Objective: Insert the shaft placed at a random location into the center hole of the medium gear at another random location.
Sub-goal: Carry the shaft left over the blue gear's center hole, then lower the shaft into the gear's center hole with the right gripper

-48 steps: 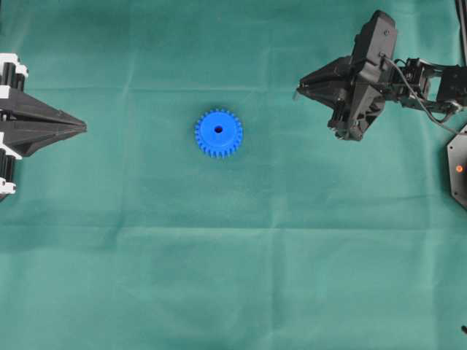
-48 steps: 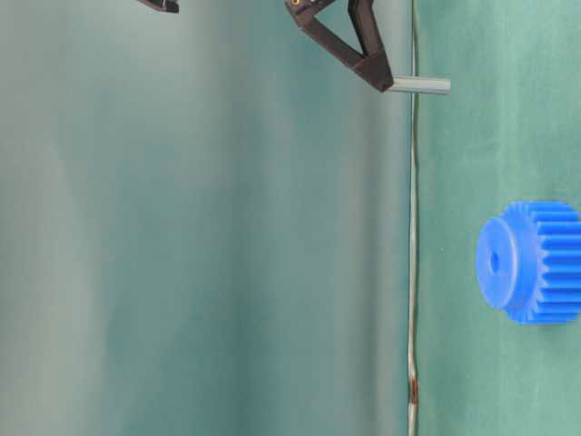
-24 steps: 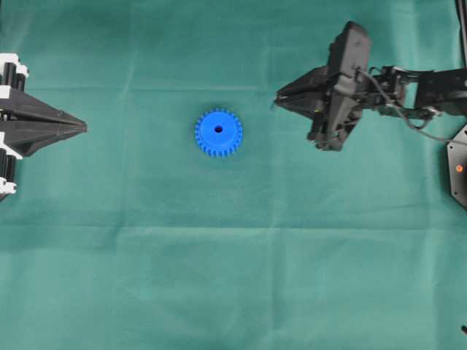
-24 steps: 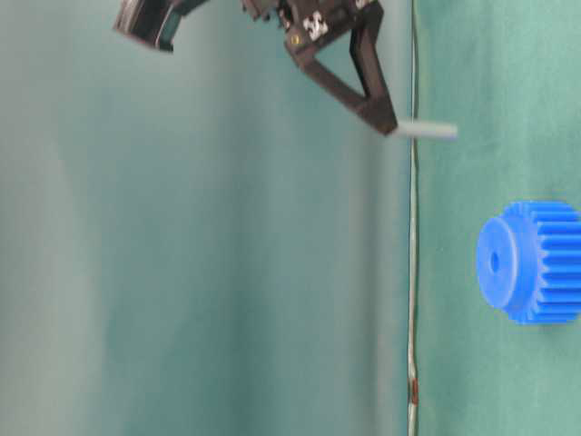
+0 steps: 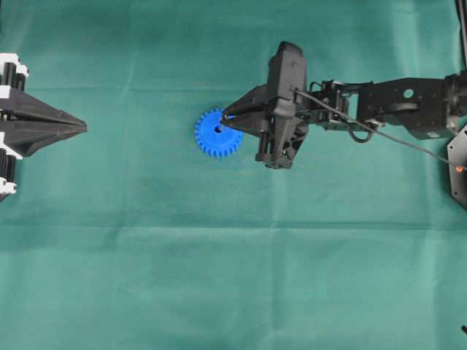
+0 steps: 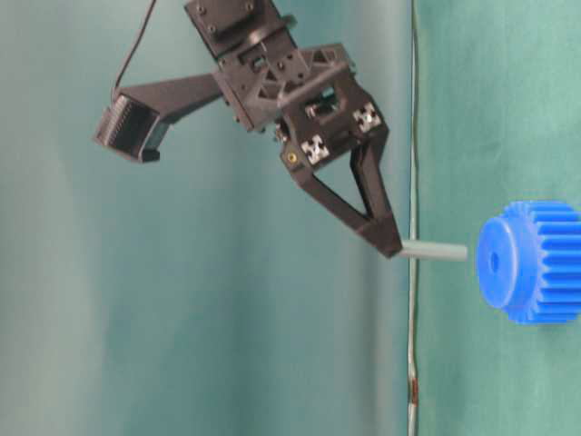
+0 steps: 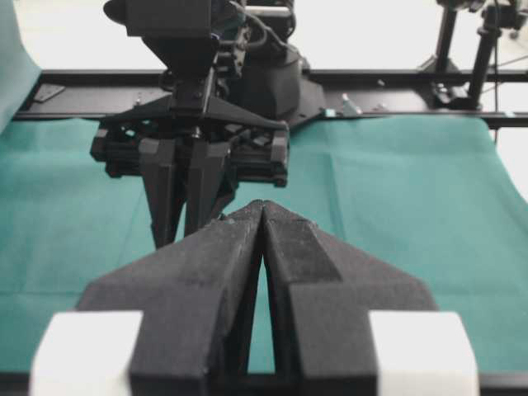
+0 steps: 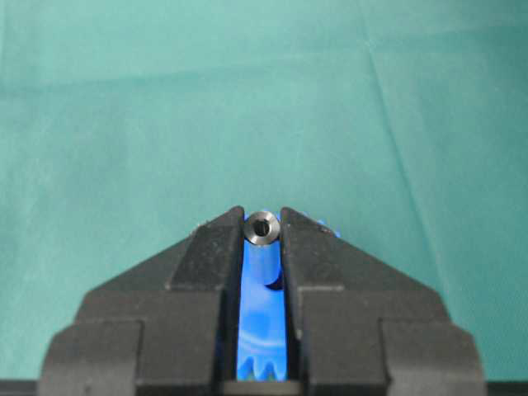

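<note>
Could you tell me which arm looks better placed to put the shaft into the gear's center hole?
Right: the right gripper already holds the shaft just above the medium gear, while the left gripper sits far off, shut and empty.

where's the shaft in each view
Overhead: hidden under the right gripper tips, over the blue gear.
Table-level: shaft right of centre, pointing at the gear.
Left wrist: not discernible.
Right wrist: centre, round end between the fingertips.
Shared landmark: the blue gear.

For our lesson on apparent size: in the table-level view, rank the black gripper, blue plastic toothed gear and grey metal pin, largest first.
1. Right gripper
2. Blue gear
3. Grey pin, clamped in the gripper
</note>
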You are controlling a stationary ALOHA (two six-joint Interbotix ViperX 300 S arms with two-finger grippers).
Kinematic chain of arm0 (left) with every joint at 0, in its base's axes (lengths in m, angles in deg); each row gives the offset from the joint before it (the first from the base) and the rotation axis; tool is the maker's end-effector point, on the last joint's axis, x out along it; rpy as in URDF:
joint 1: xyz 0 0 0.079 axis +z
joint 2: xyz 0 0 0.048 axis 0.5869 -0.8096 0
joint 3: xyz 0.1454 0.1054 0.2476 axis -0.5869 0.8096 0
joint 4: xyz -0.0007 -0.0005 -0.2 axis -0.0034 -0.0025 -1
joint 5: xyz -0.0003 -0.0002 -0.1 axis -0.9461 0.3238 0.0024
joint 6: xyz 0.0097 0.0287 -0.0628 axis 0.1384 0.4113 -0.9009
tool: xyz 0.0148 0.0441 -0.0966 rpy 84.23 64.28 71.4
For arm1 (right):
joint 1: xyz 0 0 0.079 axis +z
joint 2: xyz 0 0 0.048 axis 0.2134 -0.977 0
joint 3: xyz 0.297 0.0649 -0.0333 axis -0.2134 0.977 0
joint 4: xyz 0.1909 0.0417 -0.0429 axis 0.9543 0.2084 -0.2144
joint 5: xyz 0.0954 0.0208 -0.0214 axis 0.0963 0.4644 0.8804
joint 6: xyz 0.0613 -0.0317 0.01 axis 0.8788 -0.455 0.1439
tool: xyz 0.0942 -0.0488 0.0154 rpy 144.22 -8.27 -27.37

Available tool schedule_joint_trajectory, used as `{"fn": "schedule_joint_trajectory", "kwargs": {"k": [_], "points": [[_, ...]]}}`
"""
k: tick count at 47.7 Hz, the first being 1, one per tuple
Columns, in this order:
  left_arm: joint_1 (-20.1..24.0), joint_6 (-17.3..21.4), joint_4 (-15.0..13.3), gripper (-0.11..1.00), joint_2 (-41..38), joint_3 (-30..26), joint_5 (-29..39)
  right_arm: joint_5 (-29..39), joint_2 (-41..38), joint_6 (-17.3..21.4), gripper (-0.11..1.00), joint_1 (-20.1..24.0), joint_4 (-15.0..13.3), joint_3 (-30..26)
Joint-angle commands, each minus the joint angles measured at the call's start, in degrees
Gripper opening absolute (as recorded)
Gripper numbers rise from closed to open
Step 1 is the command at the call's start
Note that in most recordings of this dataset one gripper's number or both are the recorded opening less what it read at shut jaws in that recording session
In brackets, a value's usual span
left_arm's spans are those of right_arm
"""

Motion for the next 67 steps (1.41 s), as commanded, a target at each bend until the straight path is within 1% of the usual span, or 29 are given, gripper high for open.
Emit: {"fn": "schedule_joint_trajectory", "kwargs": {"k": [1,14,32,44,55,67], "points": [[-0.09,0.0,0.18,0.0,-0.18,-1.14,-0.26,-0.18,0.35,-0.97,0.13,-0.09,-0.09,-1.93],[-0.09,0.0,0.18,0.0,-0.09,-1.14,-0.26,-0.44,0.0,-0.97,0.13,-0.09,0.0,-1.85],[-0.09,0.0,0.18,0.0,-0.09,-1.14,-0.26,-0.97,-3.43,-0.7,0.13,-0.09,0.44,-1.93],[-0.09,0.0,0.18,0.0,-0.09,-1.14,-0.26,-1.58,-3.16,-0.88,0.13,-0.18,0.44,-2.02],[-0.09,0.09,0.18,0.0,-0.09,-1.14,-0.26,-1.58,-0.79,-1.32,0.13,-0.35,0.09,-2.02],[-0.09,0.09,0.18,0.0,-0.09,-1.14,-0.35,-1.58,-0.88,-1.32,0.13,-0.35,0.09,-2.02]]}}
